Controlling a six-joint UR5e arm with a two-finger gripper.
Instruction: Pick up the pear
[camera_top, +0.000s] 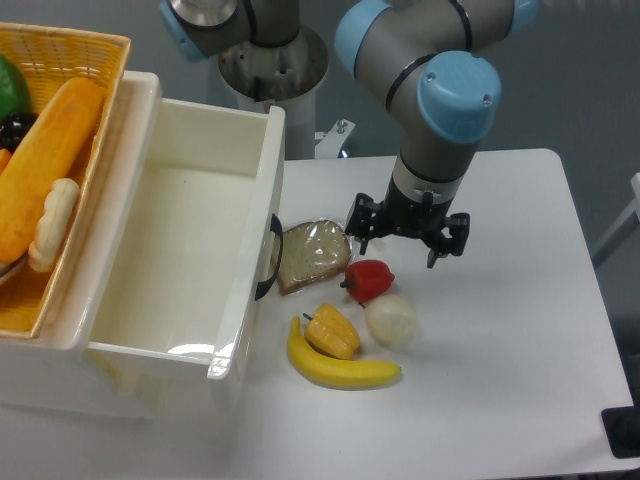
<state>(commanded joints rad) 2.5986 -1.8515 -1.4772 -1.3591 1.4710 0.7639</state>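
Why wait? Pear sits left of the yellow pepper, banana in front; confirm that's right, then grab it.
Not quite. The camera view shows the pear right of the yellow pepper, not left. The banana does lie in front.

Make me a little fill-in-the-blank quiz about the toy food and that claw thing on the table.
1. The pear lies right next to the ____ pepper.
2. The yellow pepper rests against the ____.
3. The gripper holds ____.
4. The wrapped bread slice lies beside the white ____.

Missing words: red; banana; nothing; bin
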